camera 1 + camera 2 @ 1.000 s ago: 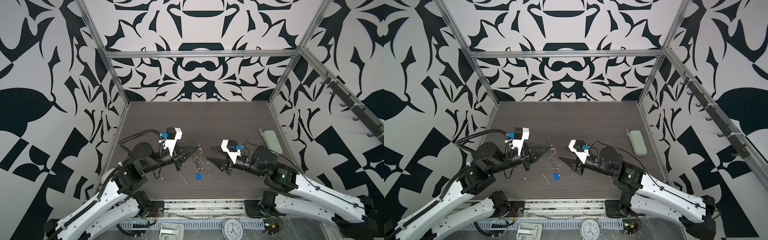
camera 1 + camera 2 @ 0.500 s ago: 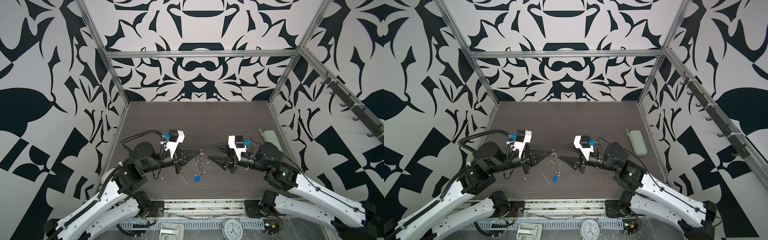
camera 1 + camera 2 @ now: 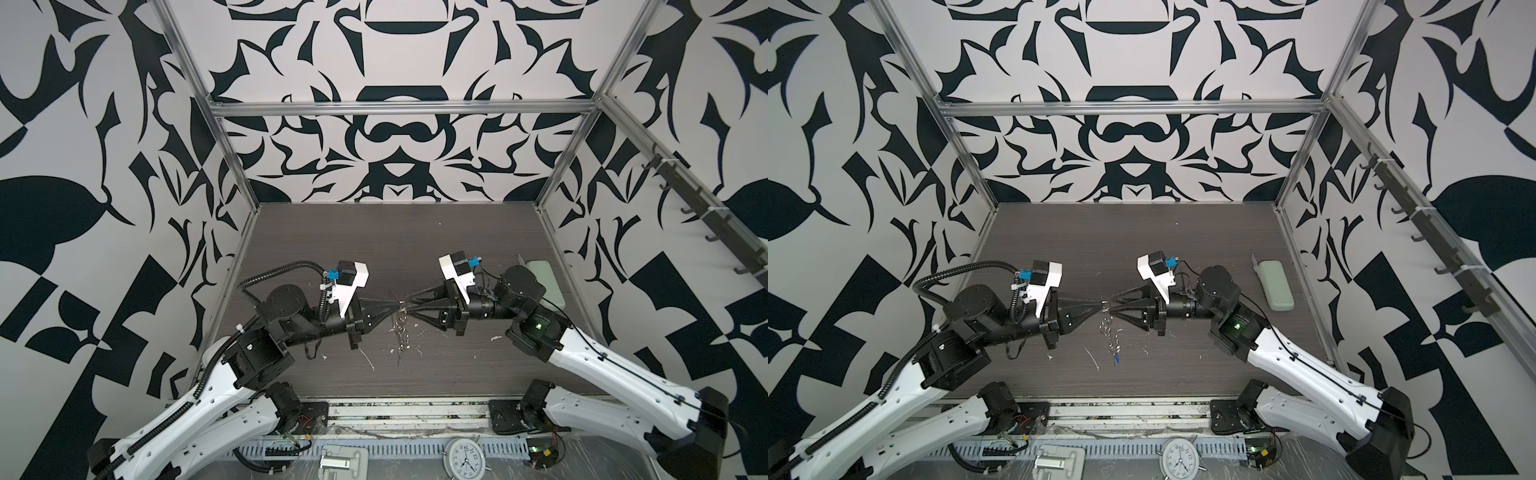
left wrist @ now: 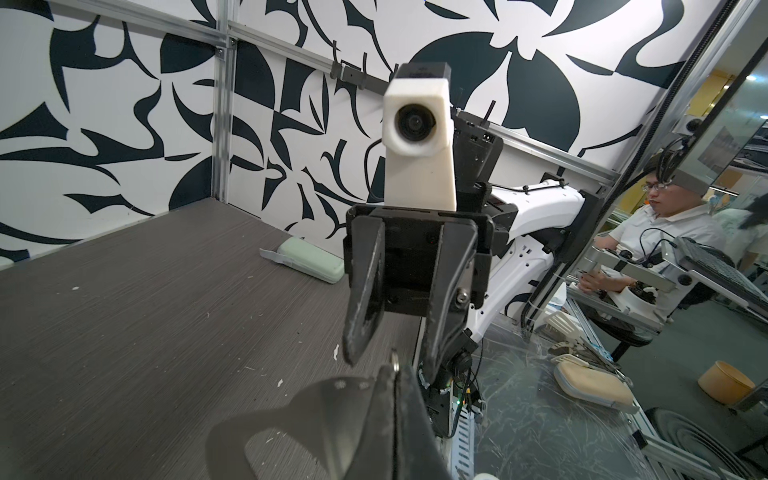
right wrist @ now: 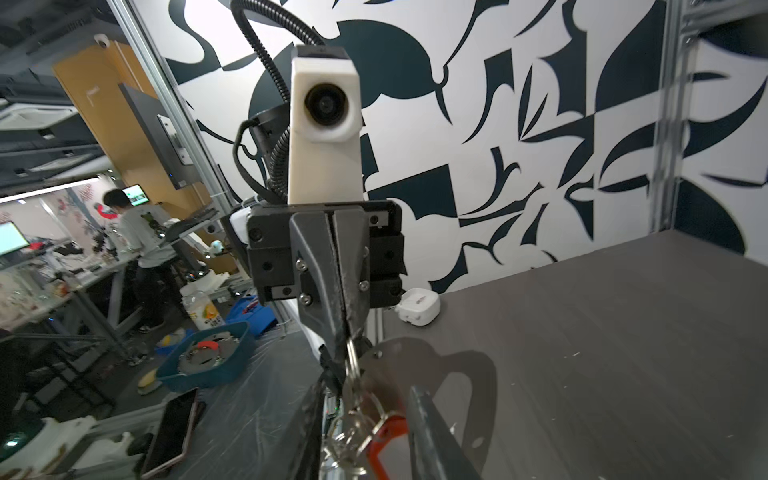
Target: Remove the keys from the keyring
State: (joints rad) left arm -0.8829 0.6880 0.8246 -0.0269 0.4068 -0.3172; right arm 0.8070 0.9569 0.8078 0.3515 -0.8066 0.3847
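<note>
Right gripper [image 3: 1113, 304] is closing in on the keyring [image 3: 1108, 328], nose to nose with the left gripper [image 3: 1102, 306], where a second ago it was sitting well apart with wider jaws.

I am seeing the keyring hanging as a loose chain from the left gripper, which is pinching its top ring with jaws pressed together, over the middle of the table [image 3: 1183, 232]. At the chain's low end the blue key [image 3: 1118, 357] is dangling; I cannot tell whether it is clearing the table. In the right wrist view the red key [image 5: 384, 434] is hanging among the lower rings. The jaws of the right gripper are standing narrowly apart on either side of the top ring, gripping nothing that I can make out. Well off by the right wall the green case [image 3: 1275, 284] is lying flat.
</note>
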